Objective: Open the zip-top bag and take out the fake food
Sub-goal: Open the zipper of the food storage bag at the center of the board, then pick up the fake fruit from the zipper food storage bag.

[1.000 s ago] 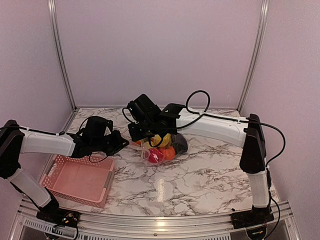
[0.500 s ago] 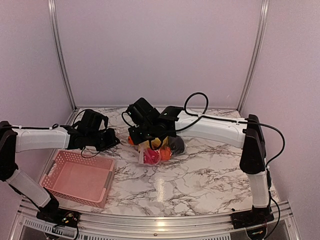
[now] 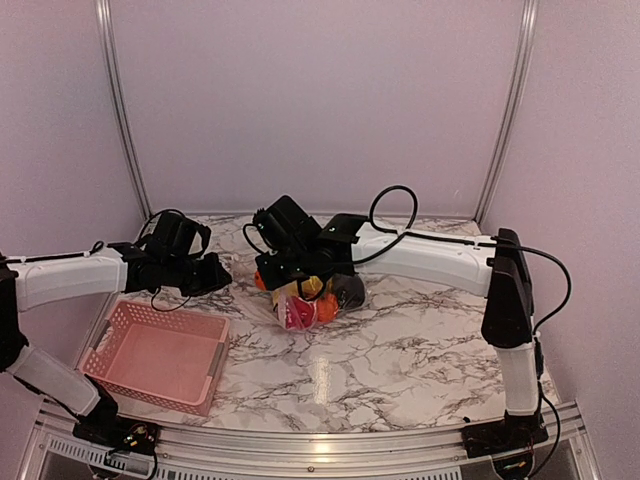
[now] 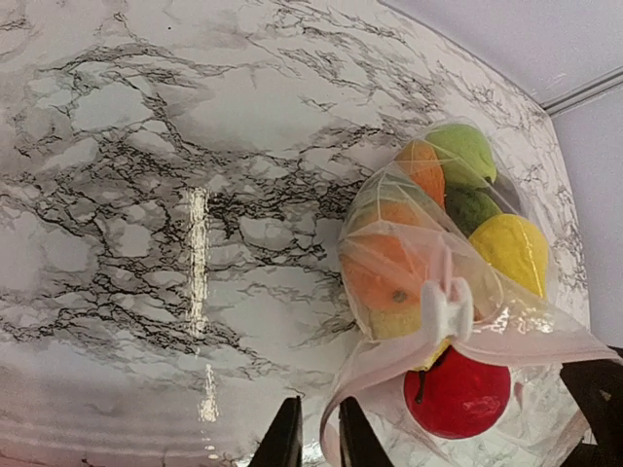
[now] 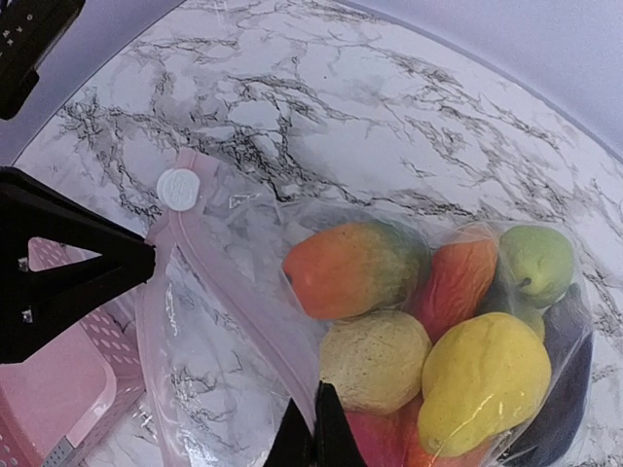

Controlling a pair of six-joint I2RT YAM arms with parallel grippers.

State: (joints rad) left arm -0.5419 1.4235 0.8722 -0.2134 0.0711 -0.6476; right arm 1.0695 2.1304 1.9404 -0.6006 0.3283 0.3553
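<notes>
The clear zip-top bag (image 3: 297, 306) lies at the middle of the marble table with its pink zip mouth pulled apart. The fake food is inside it: a red apple (image 4: 458, 394), a yellow lemon (image 4: 511, 253), green pieces (image 4: 462, 151), an orange-green fruit (image 5: 350, 268) and a dark eggplant (image 5: 567, 389). My right gripper (image 3: 292, 284) is shut on one pink lip (image 5: 253, 321) of the mouth. My left gripper (image 3: 224, 276) is to the left of the bag. Its fingers (image 4: 288, 443) are nearly closed, with the other pink lip (image 4: 331, 423) running between them. The white slider (image 4: 446, 309) sits at the end of the strip.
A pink mesh basket (image 3: 150, 355) stands at the near left, close under the left arm, and also shows in the right wrist view (image 5: 54, 389). Purple walls with metal posts enclose the table. Bare marble lies to the right and front of the bag.
My left gripper has drawn back to the left and slightly away. The right gripper has stayed about where it was, and the mouth has spread.
</notes>
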